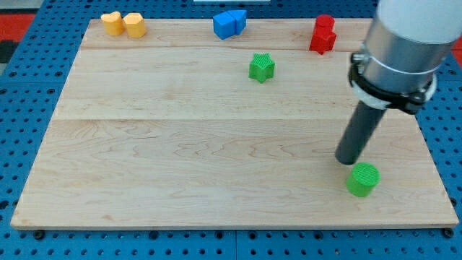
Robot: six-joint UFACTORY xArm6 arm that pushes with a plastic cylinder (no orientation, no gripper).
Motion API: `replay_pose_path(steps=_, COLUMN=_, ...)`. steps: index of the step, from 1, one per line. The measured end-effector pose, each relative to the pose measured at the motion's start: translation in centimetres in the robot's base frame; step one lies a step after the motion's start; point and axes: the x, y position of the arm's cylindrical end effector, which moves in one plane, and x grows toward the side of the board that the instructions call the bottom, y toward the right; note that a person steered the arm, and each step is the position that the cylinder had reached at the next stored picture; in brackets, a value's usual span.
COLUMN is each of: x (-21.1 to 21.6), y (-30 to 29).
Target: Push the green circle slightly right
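Note:
The green circle (362, 179) lies on the wooden board near the view's lower right corner. My tip (349, 160) is at the end of the dark rod, just up and left of the green circle, very close to its upper left edge or touching it. The arm's grey body fills the view's upper right. A green star (262, 67) lies near the view's top, middle right.
Two yellow blocks (123, 24) sit side by side at the top left. Two blue blocks (229, 23) sit at the top centre. Two red blocks (323, 35) sit at the top right. The board's right edge (435, 162) runs close to the green circle.

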Motion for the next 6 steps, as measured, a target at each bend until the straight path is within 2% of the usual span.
replay_pose_path(steps=1, x=1.2, y=-2.6)
replay_pose_path(steps=3, x=6.4, y=-2.5)
replay_pose_path(steps=6, x=6.3, y=1.6)
